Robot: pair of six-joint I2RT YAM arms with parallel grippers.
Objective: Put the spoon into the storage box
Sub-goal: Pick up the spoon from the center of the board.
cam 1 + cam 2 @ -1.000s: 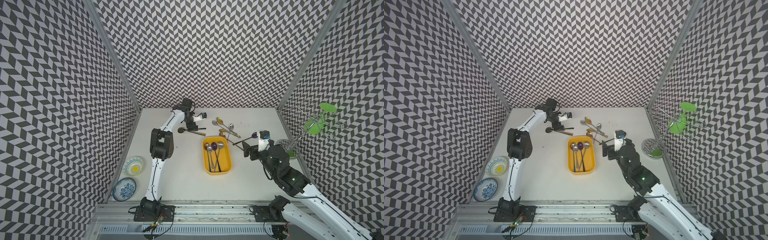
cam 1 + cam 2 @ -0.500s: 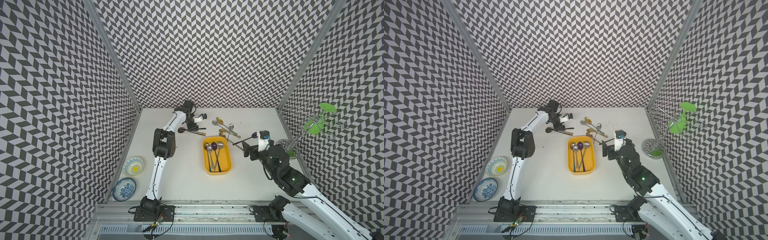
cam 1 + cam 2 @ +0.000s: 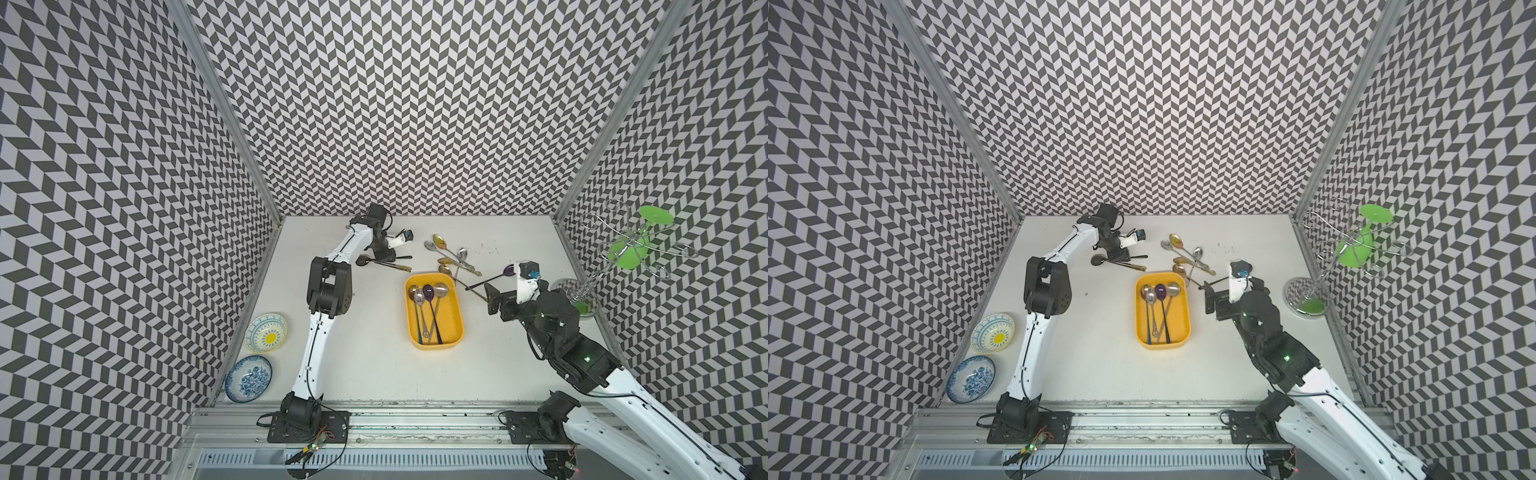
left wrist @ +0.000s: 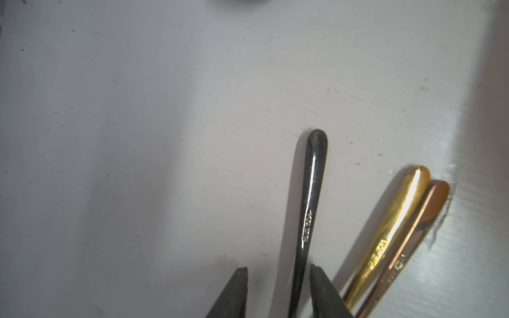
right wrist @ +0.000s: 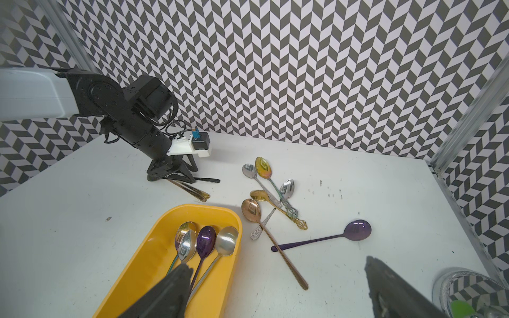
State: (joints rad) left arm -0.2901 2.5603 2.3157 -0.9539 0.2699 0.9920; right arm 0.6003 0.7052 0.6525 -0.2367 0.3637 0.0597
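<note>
Beyond the storage box (image 3: 452, 320), the left hand (image 4: 278, 269) straddles the black spoon (image 4: 311, 198) lying on the tabletop (image 4: 137, 137), its fingers (image 4: 322, 289) narrowly apart, one touching the handle. Beside the box, the right hand (image 5: 278, 263) hangs spread wide, empty.

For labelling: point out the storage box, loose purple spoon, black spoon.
storage box (image 3: 452, 320): a top view, bare floor.
loose purple spoon (image 5: 357, 230): right wrist view, bowl.
black spoon (image 4: 311, 198): left wrist view, handle.

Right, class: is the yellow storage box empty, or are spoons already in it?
Not empty. The storage box holds four spoons, their bowls grouped at one end and their handles running along its floor.
</note>
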